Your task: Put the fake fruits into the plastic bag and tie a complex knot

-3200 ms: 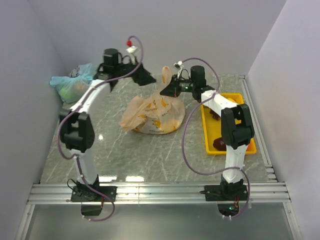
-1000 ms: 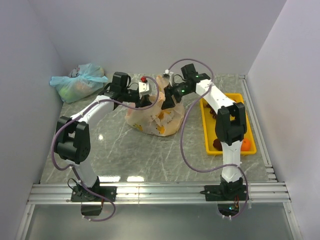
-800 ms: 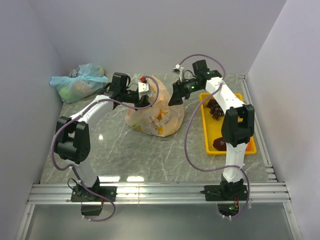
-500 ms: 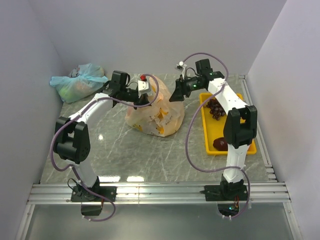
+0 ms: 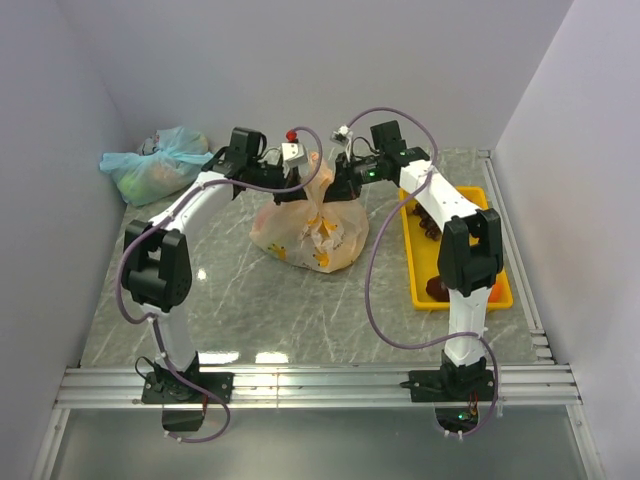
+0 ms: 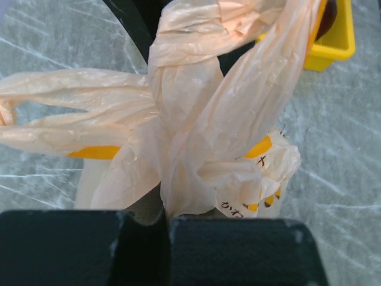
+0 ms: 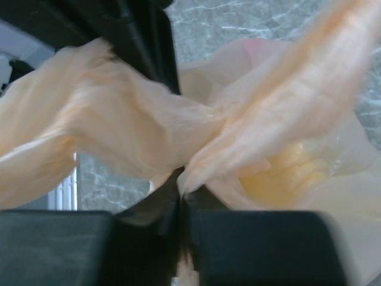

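Centre of the overhead view: the peach plastic bag [image 5: 312, 235] sits on the table [image 5: 200, 300], its handle loops [image 6: 77, 113] held up and crossed, left gripper [image 6: 165, 217] and right gripper [image 7: 180, 199] each pinched shut on one, apparently for tying.

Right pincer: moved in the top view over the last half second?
Yes. The right pincer has shifted left, away from the yellow tray, to the gathered neck of the peach plastic bag, and is now shut on it.
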`<control>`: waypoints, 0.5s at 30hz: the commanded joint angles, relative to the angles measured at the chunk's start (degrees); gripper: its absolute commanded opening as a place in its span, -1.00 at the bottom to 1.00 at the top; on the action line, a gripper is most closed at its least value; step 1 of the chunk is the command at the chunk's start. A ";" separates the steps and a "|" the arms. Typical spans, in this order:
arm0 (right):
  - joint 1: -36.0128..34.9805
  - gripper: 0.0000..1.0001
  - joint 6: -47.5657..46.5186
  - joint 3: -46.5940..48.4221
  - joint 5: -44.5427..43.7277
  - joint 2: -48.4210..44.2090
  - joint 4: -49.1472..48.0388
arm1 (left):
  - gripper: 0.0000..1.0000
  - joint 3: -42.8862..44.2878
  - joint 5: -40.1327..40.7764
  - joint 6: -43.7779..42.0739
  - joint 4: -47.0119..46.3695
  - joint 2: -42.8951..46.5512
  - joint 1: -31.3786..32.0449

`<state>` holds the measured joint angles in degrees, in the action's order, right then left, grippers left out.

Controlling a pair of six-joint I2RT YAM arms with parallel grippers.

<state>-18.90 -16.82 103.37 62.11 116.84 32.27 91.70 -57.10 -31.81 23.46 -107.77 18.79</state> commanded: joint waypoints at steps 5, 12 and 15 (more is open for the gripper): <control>0.35 0.00 -6.56 0.34 5.13 -2.75 4.99 | -0.99 1.74 0.23 11.41 -5.43 -0.69 0.11; -1.14 0.24 2.04 -0.98 3.55 -2.32 -4.14 | -0.95 4.27 4.53 13.09 -4.13 -2.18 1.69; -1.14 -0.41 5.30 -0.63 4.16 -1.35 -7.40 | -0.80 3.75 4.19 12.56 -3.95 -1.84 2.31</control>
<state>-19.38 -15.92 102.52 65.21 116.79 30.57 93.47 -53.52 -20.18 20.43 -110.02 19.88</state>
